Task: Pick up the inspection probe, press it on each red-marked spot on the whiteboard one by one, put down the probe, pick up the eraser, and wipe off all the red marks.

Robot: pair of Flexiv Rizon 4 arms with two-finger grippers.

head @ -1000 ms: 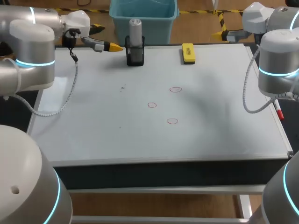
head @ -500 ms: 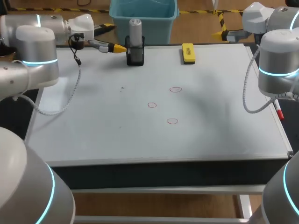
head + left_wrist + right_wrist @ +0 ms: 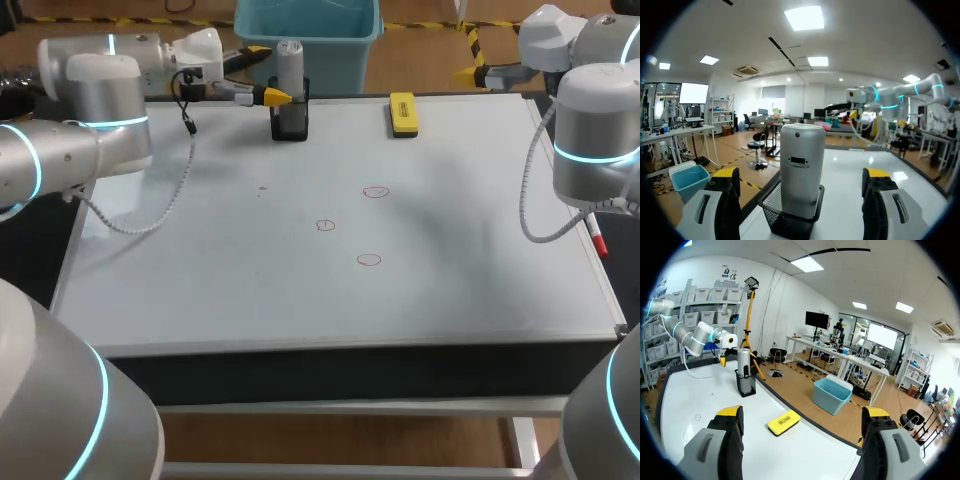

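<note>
The inspection probe point(image 3: 289, 62), a grey cylinder, is standing upright in a black mesh holder point(image 3: 289, 122) at the far edge of the whiteboard point(image 3: 200, 270), a little left of the middle. The left gripper point(image 3: 801, 176) is hovering just to the left of it, at about the height of the probe's upper half. Its yellow-tipped fingers are standing wide apart, and in the left wrist view the probe is showing in the gap between them with clear space on either side, so neither finger is touching it. To the right of the holder, also along the far edge, the yellow eraser point(image 3: 402, 113) is lying flat on the board. Nearer, around the middle of the board, three small red marks are showing: one farthest back point(image 3: 376, 191), one to its near left point(image 3: 326, 225), and one nearest point(image 3: 369, 260). The right gripper point(image 3: 802, 412) is hanging at the far right corner, well apart from the probe, its fingers spread and holding nothing, with the eraser lying ahead of it.
</note>
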